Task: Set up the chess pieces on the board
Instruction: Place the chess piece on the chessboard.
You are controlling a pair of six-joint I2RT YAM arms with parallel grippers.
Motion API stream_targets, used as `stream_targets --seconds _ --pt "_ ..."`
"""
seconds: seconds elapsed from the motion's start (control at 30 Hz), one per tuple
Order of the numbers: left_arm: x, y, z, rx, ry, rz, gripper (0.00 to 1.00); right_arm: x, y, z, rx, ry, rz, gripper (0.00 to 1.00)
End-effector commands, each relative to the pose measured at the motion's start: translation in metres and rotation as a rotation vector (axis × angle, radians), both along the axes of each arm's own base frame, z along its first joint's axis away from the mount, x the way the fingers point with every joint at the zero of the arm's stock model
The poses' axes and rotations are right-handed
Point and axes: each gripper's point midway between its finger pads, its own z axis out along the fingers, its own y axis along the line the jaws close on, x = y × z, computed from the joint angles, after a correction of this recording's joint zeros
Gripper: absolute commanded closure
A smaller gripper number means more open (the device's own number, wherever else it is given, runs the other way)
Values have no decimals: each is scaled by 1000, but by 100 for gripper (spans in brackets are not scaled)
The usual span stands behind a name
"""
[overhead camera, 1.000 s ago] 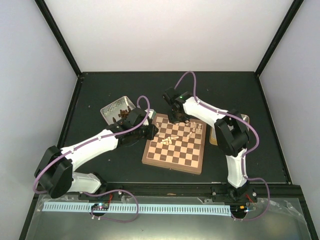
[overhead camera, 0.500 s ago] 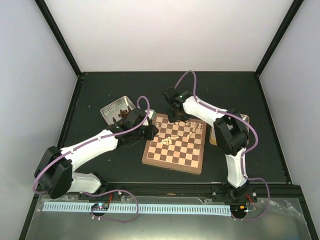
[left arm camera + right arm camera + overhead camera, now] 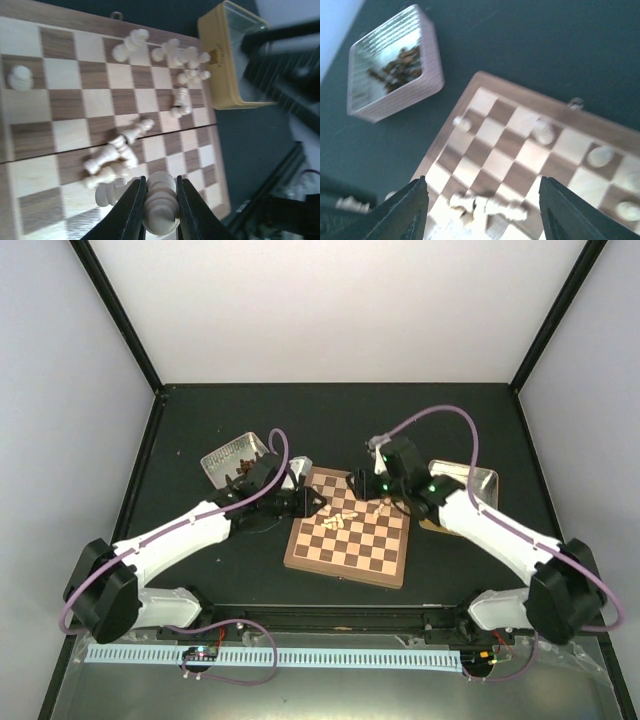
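Observation:
The board [image 3: 345, 552] lies mid-table, a checkered wooden square. Cream chess pieces [image 3: 335, 523] lie toppled near its centre, and more [image 3: 385, 505] sit toward its far right. My left gripper [image 3: 305, 502] hovers at the board's left edge, shut on one cream piece [image 3: 160, 205]. Beyond it lie fallen pieces [image 3: 114, 157] on the board [image 3: 65, 107], with several upright pieces [image 3: 20, 78] at the far row. My right gripper [image 3: 372, 483] hangs over the board's far side, open and empty, its fingertips [image 3: 410, 210] wide apart above the board [image 3: 505, 150] and toppled pieces [image 3: 487, 207].
A metal tin [image 3: 232, 457] holding dark pieces stands left of the board, also seen in the right wrist view as the tin [image 3: 395, 62]. A yellowish tin [image 3: 470, 485] sits at the board's right, and shows in the left wrist view too [image 3: 235, 60]. Black frame rails border the table.
My right gripper has opened and risen higher over the board's far side, its arm now lying lower on the right. The left gripper edged slightly right, still holding its piece.

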Motion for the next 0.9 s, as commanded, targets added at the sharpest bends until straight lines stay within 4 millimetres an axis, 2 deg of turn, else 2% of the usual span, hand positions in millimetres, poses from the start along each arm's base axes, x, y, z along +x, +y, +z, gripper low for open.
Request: stream_targets --seconds 0.0,0.03,0.2,0.33,0.53,0.67,0.87 --pt "-12 -28 31 -261 168 -15 99 -33 33 16 284 -140 249 38" --pt "-15 -33 36 -311 200 -23 98 -45 30 6 311 -140 265 38" --pt "-21 -45 51 -477 359 13 98 -75 19 16 407 -324 343 38" --pt "-19 -56 57 -573 456 32 99 -89 15 14 427 -422 399 38" --pt "-16 -61 70 -646 515 68 98 -92 25 17 458 -476 448 39" --pt "-18 -61 74 -692 549 80 98 -92 29 25 485 -529 463 42" --pt "-21 -60 78 -722 566 94 98 -92 30 33 500 -572 462 59"
